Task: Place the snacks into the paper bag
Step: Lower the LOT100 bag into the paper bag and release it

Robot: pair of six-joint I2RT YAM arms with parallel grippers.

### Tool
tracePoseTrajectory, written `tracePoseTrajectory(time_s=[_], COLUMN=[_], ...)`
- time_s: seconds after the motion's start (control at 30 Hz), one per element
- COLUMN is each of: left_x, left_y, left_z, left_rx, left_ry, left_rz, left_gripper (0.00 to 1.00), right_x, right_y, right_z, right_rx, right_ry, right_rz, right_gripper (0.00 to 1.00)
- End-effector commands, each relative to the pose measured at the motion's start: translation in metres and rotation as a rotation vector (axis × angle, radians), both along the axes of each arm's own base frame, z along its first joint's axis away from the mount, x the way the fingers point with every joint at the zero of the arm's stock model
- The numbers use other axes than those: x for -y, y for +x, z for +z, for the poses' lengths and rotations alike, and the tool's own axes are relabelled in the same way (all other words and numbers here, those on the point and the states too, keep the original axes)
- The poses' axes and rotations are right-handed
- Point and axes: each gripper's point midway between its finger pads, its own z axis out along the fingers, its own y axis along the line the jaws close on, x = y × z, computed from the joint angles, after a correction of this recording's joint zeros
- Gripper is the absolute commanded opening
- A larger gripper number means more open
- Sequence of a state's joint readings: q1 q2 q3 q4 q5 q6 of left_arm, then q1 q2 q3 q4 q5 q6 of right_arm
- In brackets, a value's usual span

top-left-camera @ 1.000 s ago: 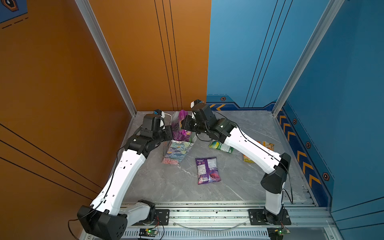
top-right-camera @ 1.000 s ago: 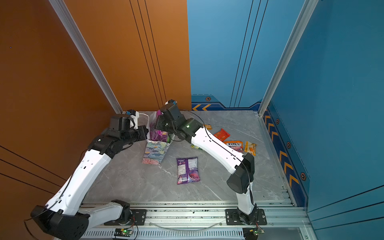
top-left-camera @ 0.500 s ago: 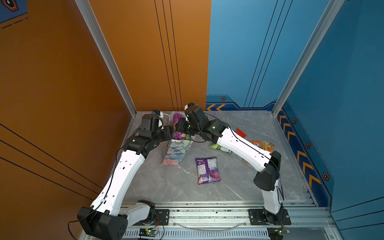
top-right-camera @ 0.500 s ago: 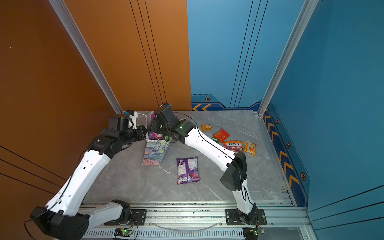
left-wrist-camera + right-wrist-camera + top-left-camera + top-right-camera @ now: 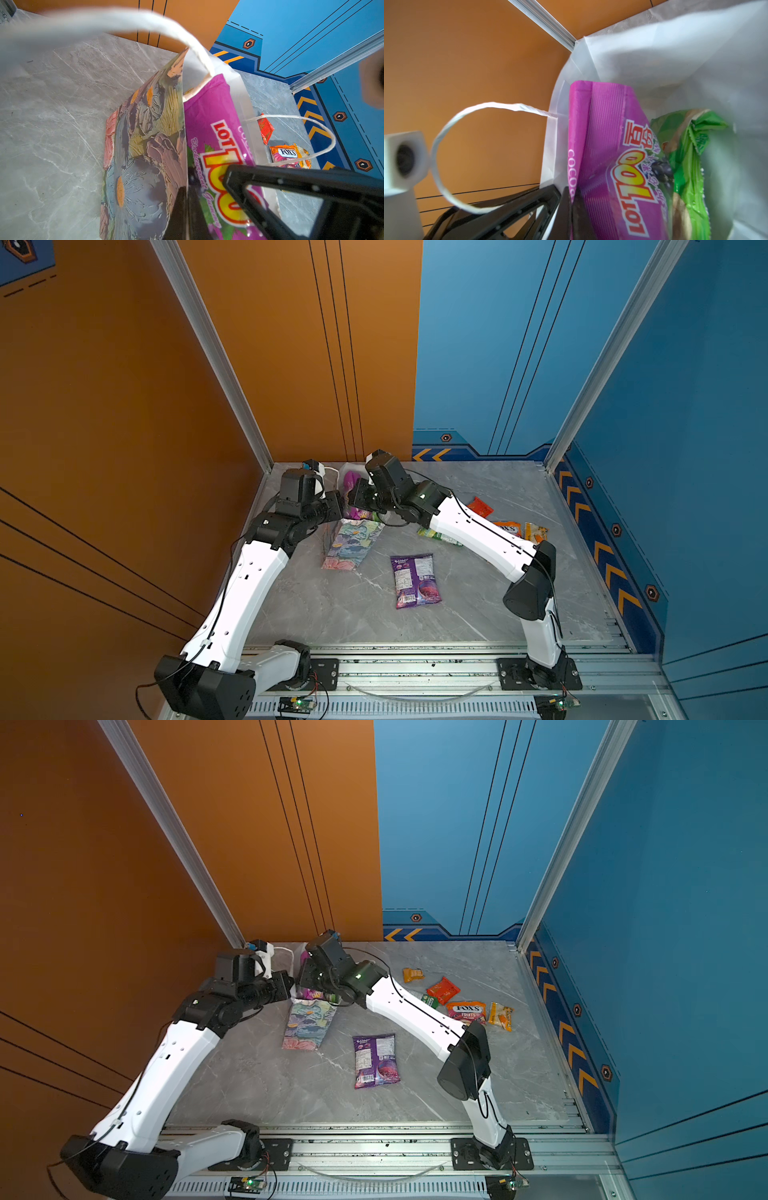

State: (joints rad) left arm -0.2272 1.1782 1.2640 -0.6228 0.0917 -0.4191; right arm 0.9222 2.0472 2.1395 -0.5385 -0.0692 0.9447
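I find the paper bag (image 5: 351,543) held up at its mouth between the two tools, on the worktop (image 5: 374,626). The left tool (image 5: 184,199) is closed flat on the upper edge of the bag's floral wall and holds nothing else. The right tool (image 5: 572,194) is also fully closed. In the right wrist view its tips appear to pinch the side seam of the magenta packet (image 5: 608,124), but the bag's white inner wall lies so close alongside that I cannot rule out its being caught too. That packet stands inside the bag's mouth, against the wall the left tool holds. Its long axis runs down the bag's depth and its upper end is near the rim. A green packet (image 5: 691,145) lies deeper in the bag, beside it. The governing relation, in my judgement, is that the magenta packet points lengthwise into the bag, straight beyond the right tool's tips. Letting go there should let it slide down along its own length, provided the left tool keeps the mouth spread. Outside the bag, the purple packet (image 5: 376,1060) lies flat in front of it, apart, between the two arms. A second green packet (image 5: 430,1001), the red packet (image 5: 443,990), the Fox's packet (image 5: 466,1012), the yellow packet (image 5: 500,1016) and a small orange packet (image 5: 412,974) lie on the bag's right-arm side. All five are well apart from the bag and nearer the right arm.
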Motion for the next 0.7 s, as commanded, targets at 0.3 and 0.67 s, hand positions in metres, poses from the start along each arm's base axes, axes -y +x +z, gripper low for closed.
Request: tracePoseTrajectory(time_s=[0.3,0.67], left_x=[0.008,0.012], left_y=[-0.003,-0.003], left_z=[0.014,0.016], left_rx=[0.054,0.060], left_ry=[-0.053,-0.068], left_rz=[-0.042,-0.062], left_gripper=[0.00,0.00], right_x=[-0.012,-0.017], right_y=[0.012,0.022], right_z=[0.005,-0.023], right_rx=[-0.029,-0.065], right_ry=[0.113,0.090], right_rz=[-0.016,-0.038], right_gripper=[0.00,0.00])
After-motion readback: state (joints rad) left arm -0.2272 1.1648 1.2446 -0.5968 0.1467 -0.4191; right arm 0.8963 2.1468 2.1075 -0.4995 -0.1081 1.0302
